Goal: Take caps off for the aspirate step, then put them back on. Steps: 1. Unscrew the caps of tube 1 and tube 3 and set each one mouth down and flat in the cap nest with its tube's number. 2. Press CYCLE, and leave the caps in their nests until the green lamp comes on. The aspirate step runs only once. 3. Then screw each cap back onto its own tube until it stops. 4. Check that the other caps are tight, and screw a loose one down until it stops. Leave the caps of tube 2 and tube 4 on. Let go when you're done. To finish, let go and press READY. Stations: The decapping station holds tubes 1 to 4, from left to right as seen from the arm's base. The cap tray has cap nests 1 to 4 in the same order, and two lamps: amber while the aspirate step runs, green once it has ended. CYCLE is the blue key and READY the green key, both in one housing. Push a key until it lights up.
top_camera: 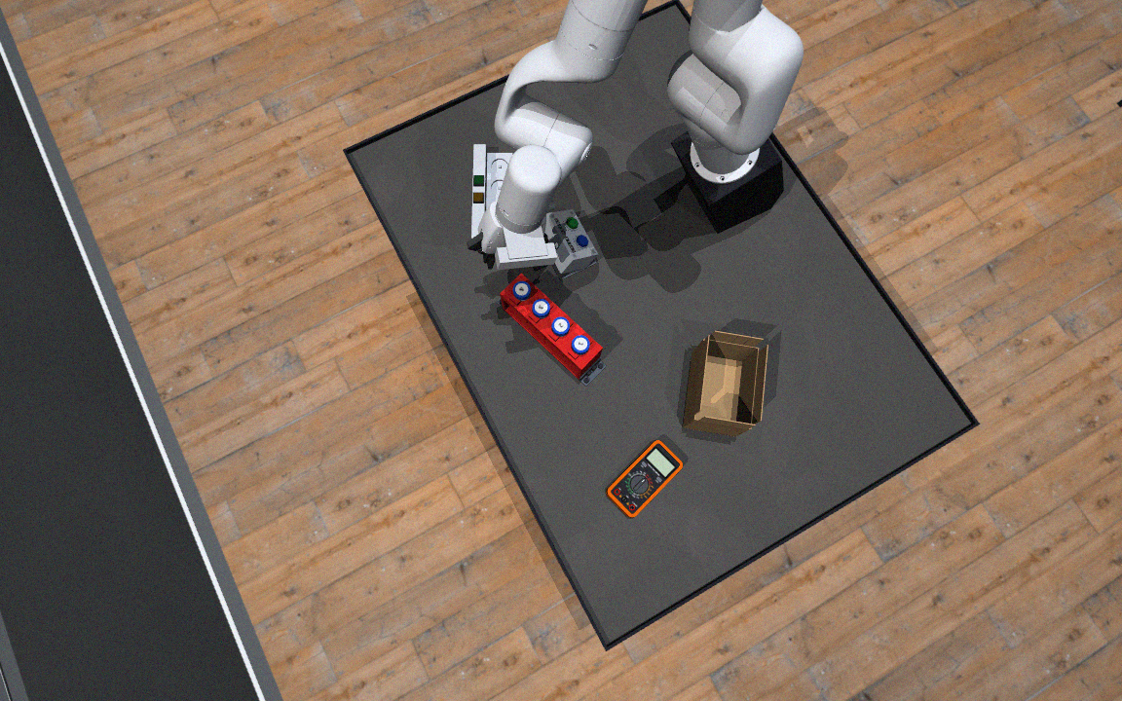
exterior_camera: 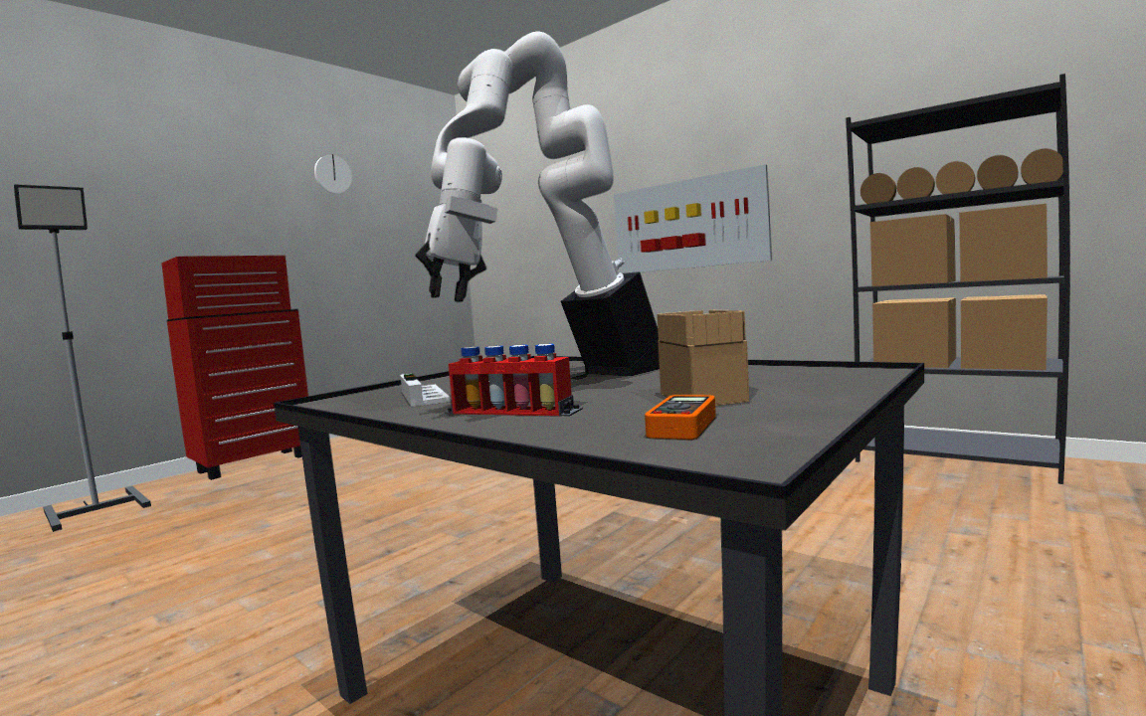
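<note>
Currently end effector (exterior_camera: pixel 451 286) half-open, empty, hanging high above the left end of the red tube rack (exterior_camera: pixel 510 390), all four blue caps (top_camera: pixel 541 308) on, cap tray (exterior_camera: pixel 421 390) just left of rack on table (exterior_camera: pixel 737 445).

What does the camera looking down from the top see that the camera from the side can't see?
Only the top view shows the green key and blue key on their housing, and the inside of the open cardboard box. Only the side view shows the claw hanging open and empty, high above the table, the coloured liquids in the tubes, plus the red tool chest and shelf rack. Both show the red tube holder with four blue caps on, the orange meter and the white cap tray.
</note>
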`<move>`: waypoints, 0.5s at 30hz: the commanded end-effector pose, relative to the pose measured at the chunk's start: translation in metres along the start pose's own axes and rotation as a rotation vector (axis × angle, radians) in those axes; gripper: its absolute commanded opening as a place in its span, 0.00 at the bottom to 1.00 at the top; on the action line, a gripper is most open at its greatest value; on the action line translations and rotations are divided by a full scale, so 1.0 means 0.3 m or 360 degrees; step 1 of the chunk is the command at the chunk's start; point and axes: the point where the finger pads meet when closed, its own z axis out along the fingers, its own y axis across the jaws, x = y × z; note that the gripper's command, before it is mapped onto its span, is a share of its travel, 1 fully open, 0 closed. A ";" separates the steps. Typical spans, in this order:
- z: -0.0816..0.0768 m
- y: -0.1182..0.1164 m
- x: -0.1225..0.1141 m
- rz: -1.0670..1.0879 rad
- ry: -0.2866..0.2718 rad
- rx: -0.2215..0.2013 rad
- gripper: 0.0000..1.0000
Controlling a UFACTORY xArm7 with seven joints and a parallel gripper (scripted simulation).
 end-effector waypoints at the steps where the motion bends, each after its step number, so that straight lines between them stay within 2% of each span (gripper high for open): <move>1: 0.028 -0.020 -0.037 -0.0165 0.0027 0.0107 0.46; 10: 0.095 -0.093 -0.132 -0.0558 0.0047 0.0234 0.46; 12: 0.095 -0.093 -0.132 -0.0558 0.0047 0.0234 0.46; 15: 0.117 -0.122 -0.166 -0.0707 0.0061 0.0282 0.46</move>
